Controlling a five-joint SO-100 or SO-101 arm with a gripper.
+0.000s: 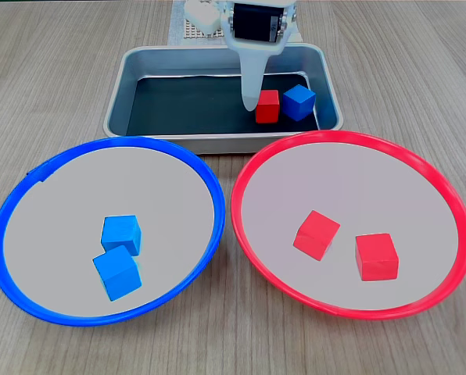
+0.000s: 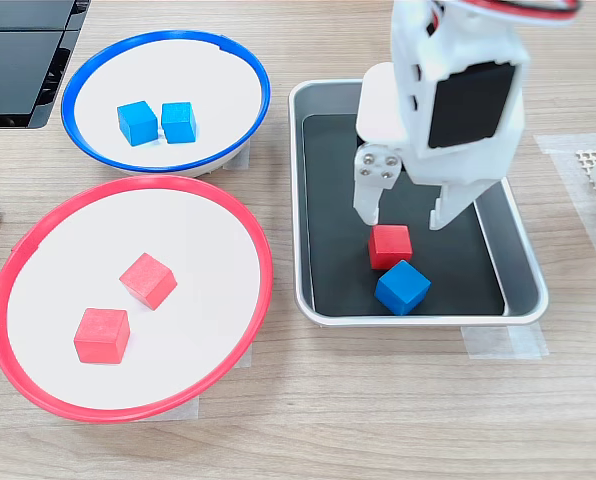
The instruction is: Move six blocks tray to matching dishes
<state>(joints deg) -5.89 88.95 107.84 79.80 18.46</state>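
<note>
Gripper (image 2: 405, 212), jaws spread, poised over the red block (image 2: 389, 245) in the tray (image 2: 321, 312), ready for pinching.

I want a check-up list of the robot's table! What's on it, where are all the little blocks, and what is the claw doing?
Surface: wooden table, pale grain.
Job's things: silver tray holds one red block and one blue block, touching. Blue-rimmed dish holds two blue blocks. Red-rimmed dish holds two red blocks.
Clutter: white perforated mat beside the tray; clear tape at the tray's edge.
Grippers: white gripper low in the tray, jaws open, just above the red block.
Cables: red wires atop the arm.
Surroundings: dark flat panel at the table's corner.
</note>
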